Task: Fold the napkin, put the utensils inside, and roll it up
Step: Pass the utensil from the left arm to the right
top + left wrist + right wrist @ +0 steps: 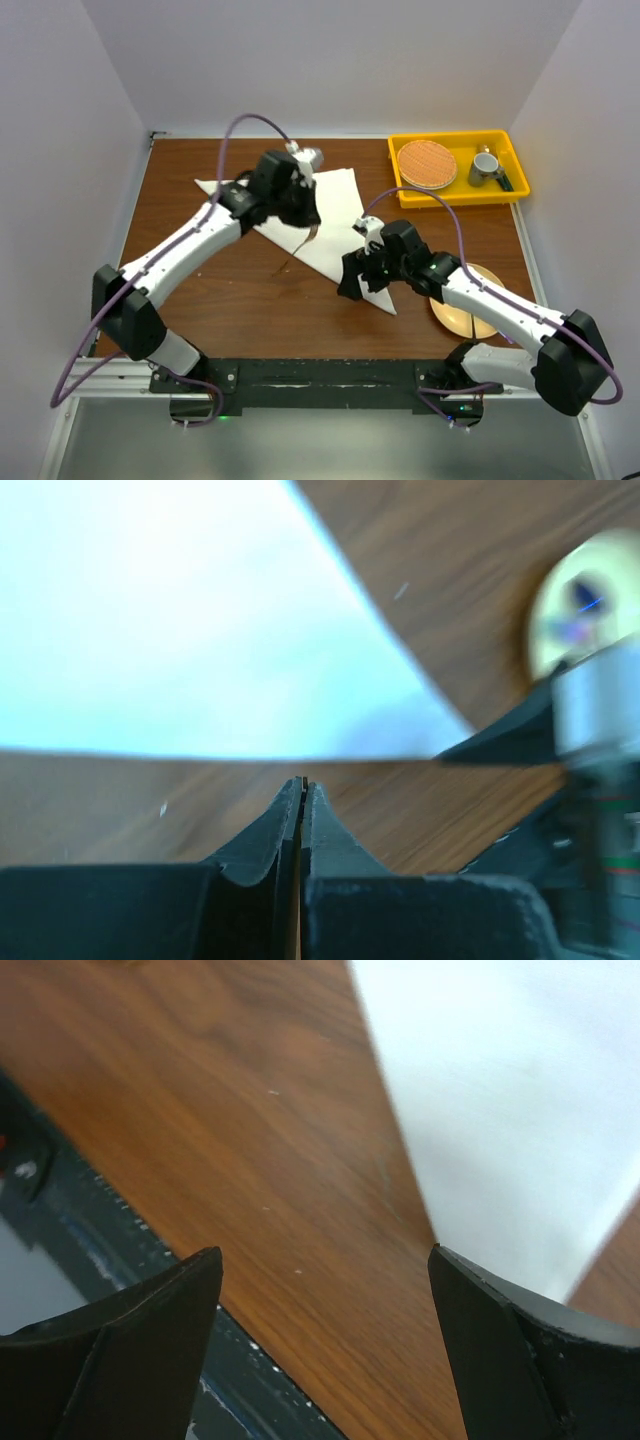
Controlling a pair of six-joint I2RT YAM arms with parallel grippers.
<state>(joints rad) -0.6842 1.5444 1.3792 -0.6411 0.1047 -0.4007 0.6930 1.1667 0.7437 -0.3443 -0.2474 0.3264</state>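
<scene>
While I watch the overhead view, the large off-white cloth napkin (335, 205) lies folded into a long triangle across the middle of the brown wooden table (250, 300). One point lies at the far left and another reaches down toward the near right. The slim gold-toned metal fork (296, 250) shows as a thin dark sliver. It slants from under my left arm's head across the napkin's near edge and out over bare wood.

On the left wrist camera, the left gripper (302, 783) has its jaws pressed flat together, with only a hairline seam between them. It points at the wood just short of the napkin's edge. The fork's upper end is hidden beneath that gripper from above, but the jaws have pinched it.

The right gripper (325, 1250) stands spread wide with nothing between its fingers. Bare table fills the gap, and the napkin's near corner narrows to a tip close to the right-hand finger (520, 1360).

A pale tan round plate (462, 312) sits partly under my right arm. A yellow plastic bin (515, 190) at the far right corner holds a round orange waffle-patterned disc (428, 163) and a small metal cup (486, 166).
</scene>
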